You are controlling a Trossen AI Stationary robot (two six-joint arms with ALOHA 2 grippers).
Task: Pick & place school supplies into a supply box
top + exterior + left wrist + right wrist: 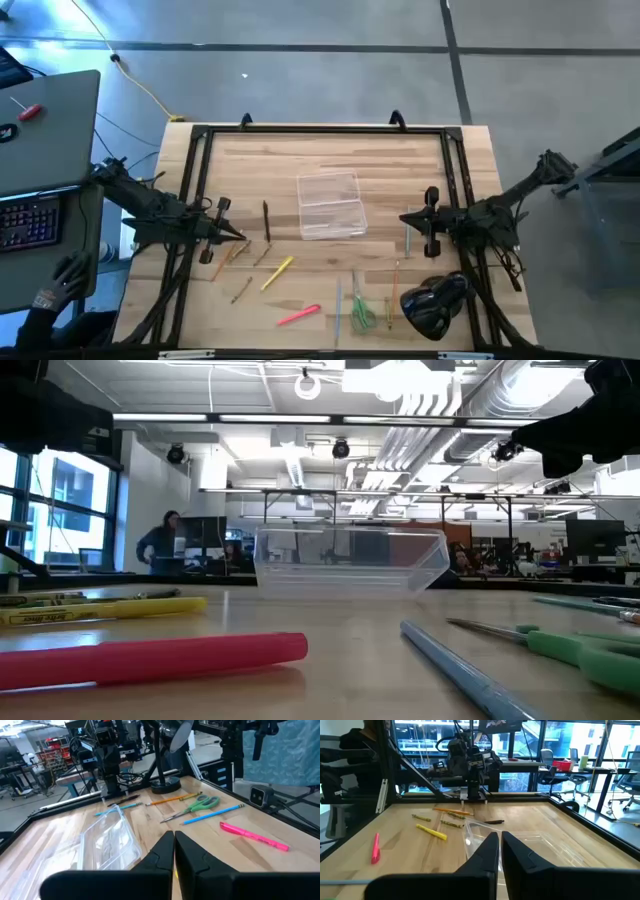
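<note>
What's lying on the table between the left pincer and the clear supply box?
One dark pencil lies between the left pincer and the supply box, clearest in the high view. The rest of that stretch is bare wood.

The wooden table [330, 150] bears a clear supply box [330, 204], scattered pens and pencils [278, 272], green-handled scissors [362, 315] and a bulky black object [435, 305].

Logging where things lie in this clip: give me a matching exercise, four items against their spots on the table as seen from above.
Items:
1. clear box
2. pink pen
3. green scissors
4. brown pencil

Places:
A. just left of the box
B. near the front edge, left of the scissors
C. middle of the table, empty
D. front, beside the bulky black object

Pairs: 1-C, 2-B, 3-D, 4-A
</note>
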